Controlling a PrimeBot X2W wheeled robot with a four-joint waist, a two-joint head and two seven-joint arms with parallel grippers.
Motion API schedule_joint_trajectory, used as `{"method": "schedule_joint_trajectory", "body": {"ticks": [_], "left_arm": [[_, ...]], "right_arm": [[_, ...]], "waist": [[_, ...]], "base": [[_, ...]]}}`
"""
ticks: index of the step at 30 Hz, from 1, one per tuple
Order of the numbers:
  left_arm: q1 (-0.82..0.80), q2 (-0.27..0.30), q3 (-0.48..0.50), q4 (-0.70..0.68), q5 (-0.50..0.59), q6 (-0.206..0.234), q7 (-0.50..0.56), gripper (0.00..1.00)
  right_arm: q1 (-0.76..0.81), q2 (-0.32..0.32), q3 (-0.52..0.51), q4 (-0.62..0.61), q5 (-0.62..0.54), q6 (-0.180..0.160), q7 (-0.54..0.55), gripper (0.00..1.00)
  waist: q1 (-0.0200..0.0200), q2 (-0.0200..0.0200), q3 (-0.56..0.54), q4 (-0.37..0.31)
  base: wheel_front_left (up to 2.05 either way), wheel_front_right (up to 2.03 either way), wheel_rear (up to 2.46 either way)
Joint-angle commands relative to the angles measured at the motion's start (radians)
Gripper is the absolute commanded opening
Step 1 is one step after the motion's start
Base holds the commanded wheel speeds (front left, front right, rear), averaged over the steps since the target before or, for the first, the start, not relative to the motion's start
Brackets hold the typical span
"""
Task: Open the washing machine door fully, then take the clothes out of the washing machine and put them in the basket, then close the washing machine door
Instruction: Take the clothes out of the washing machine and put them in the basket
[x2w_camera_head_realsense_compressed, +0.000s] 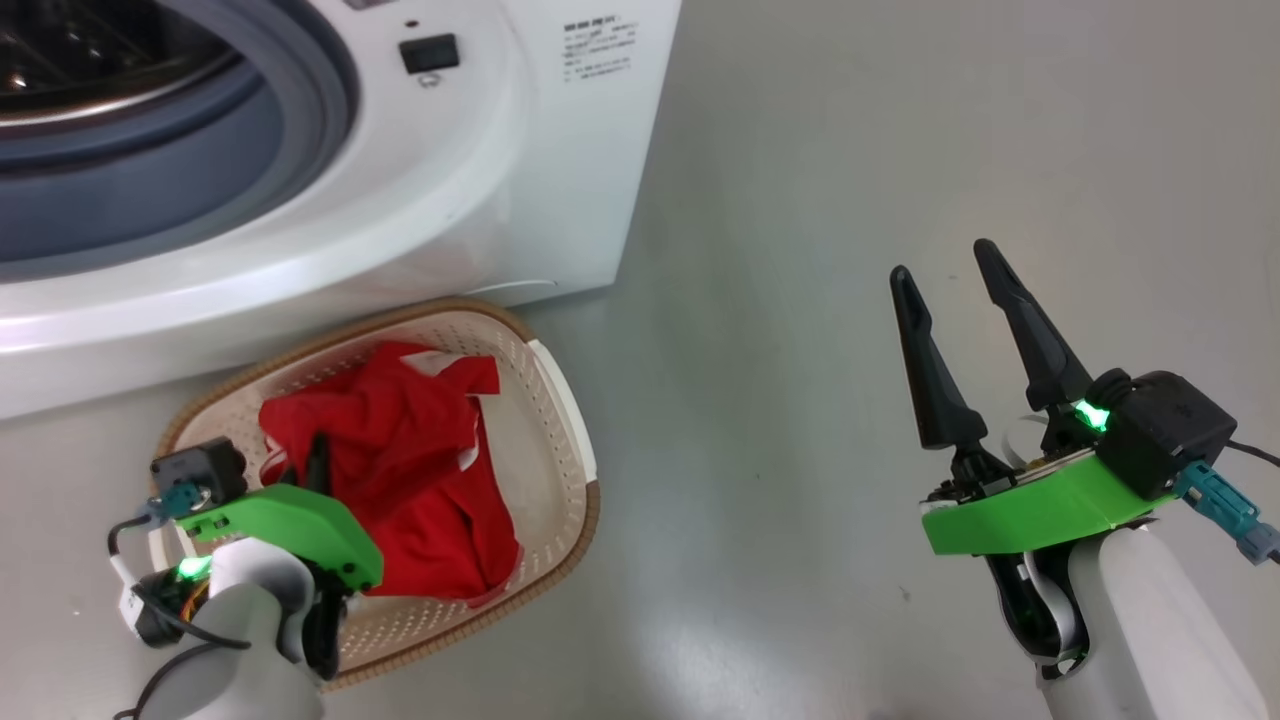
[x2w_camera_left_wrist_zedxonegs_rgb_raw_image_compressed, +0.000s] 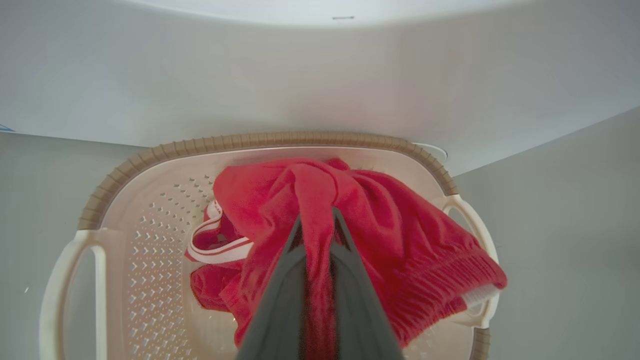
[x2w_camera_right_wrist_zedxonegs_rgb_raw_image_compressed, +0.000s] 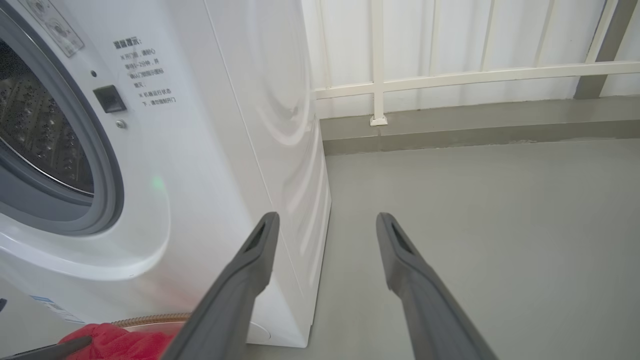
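Already, in the head view, the washing machine (x2w_camera_head_realsense_compressed: 560, 150) has its mouth uncovered and its grey rubber ring (x2w_camera_head_realsense_compressed: 330, 100) bare. The basket (x2w_camera_head_realsense_compressed: 585, 470) sits on the floor (x2w_camera_head_realsense_compressed: 850, 200) just in front of the washing machine, and the clothes (x2w_camera_head_realsense_compressed: 400, 470) lie heaped inside it. The left gripper (x2w_camera_head_realsense_compressed: 318, 450) reaches down onto that heap. The right gripper (x2w_camera_head_realsense_compressed: 942, 262) hangs over bare floor, well off the washing machine's right corner, with its fingers spread and nothing between them. From the left wrist, the left gripper is pinched shut on a fold of the red cloth, over the basket. From the right wrist, the part of the steel drum (x2w_camera_right_wrist_zedxonegs_rgb_raw_image_compressed: 35, 125) that shows has no red in it. Judging from this, the opening is done and the unloading is nearly finished. What remains is letting go of the fold and swinging the door shut.
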Motion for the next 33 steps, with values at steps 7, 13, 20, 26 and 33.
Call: {"method": "schedule_joint_trajectory", "body": {"ticks": [7, 13, 20, 26, 33], "left_arm": [[-0.053, 0.050, 0.000, 0.150, 0.024, 0.000, -0.007, 0.00], [-0.066, 0.056, -0.013, 0.201, 0.025, 0.006, 0.024, 0.00], [-0.077, 0.065, -0.018, 0.214, 0.022, 0.014, -0.004, 0.44], [-0.069, 0.062, -0.011, 0.218, 0.004, -0.008, -0.033, 1.00], [-0.026, 0.071, 0.000, 0.162, 0.001, -0.029, -0.058, 1.00]], "right_arm": [[-0.032, 0.006, 0.040, -0.026, 0.031, 0.006, -0.006, 1.00], [-0.038, 0.006, 0.048, -0.026, 0.046, 0.006, -0.006, 1.00], [-0.038, 0.006, 0.041, -0.018, 0.052, 0.006, -0.006, 1.00], [-0.030, 0.006, 0.013, 0.000, 0.036, 0.006, -0.006, 1.00], [-0.008, 0.006, -0.002, 0.020, 0.026, 0.006, -0.006, 1.00]], "waist": [[0.0000, -0.0001, 0.057, -0.041], [0.0000, -0.0001, 0.071, -0.062], [0.0000, -0.0001, 0.060, -0.068], [0.0000, -0.0001, 0.003, -0.049], [0.0000, -0.0001, -0.089, -0.032]], "base": [[0.00, 0.00, 0.00], [0.00, 0.00, 0.00], [0.00, 0.00, 0.00], [0.00, 0.00, 0.00], [0.00, 0.00, 0.00]]}}
